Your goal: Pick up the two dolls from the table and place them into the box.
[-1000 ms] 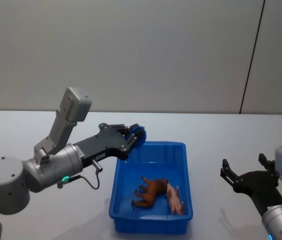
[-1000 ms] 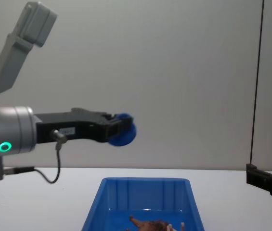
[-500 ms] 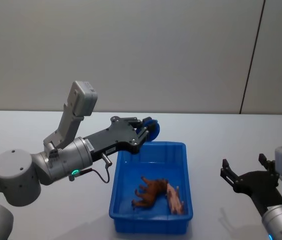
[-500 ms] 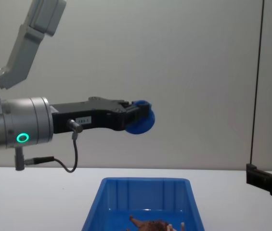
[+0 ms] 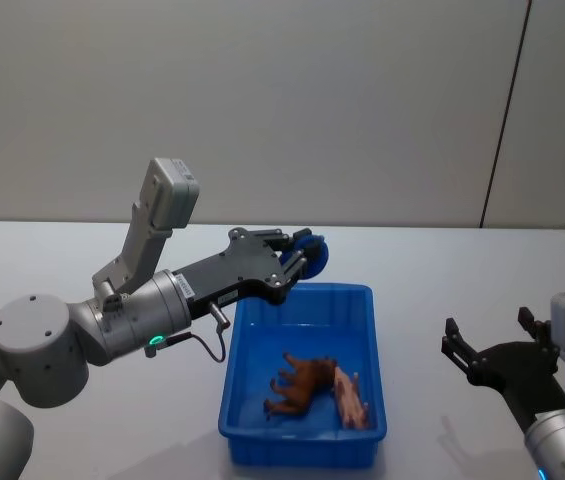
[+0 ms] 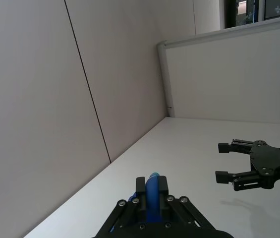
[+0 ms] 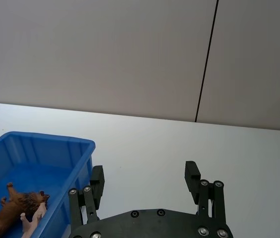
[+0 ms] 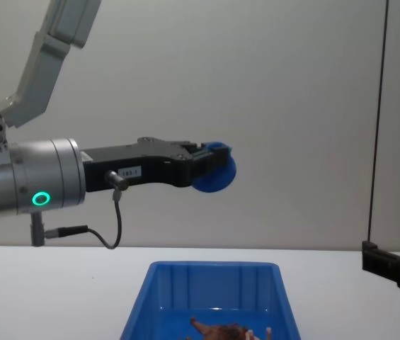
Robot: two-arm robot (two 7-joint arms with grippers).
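Both dolls already lie inside the blue box (image 5: 302, 375), at centre-bottom of the head view: the brown doll (image 5: 300, 384) lies on its side with its long axis running from lower left to upper right, and the pink doll (image 5: 351, 396) lies just beside it on the right, apparently touching, its long axis running toward the lower right. The left gripper (image 5: 307, 257) hangs above the middle of the box's far edge, at mid-frame, jaws closed on a small blue object (image 8: 214, 170) of unclear identity. The dolls lie below it and toward the lower right of the frame. The right gripper (image 5: 487, 345) sits at the lower right edge, well apart from the box, jaws spread wide and empty. No doll shows on the white table (image 5: 432, 270). Judgement: placement appears complete; the left gripper stands nearer the box.
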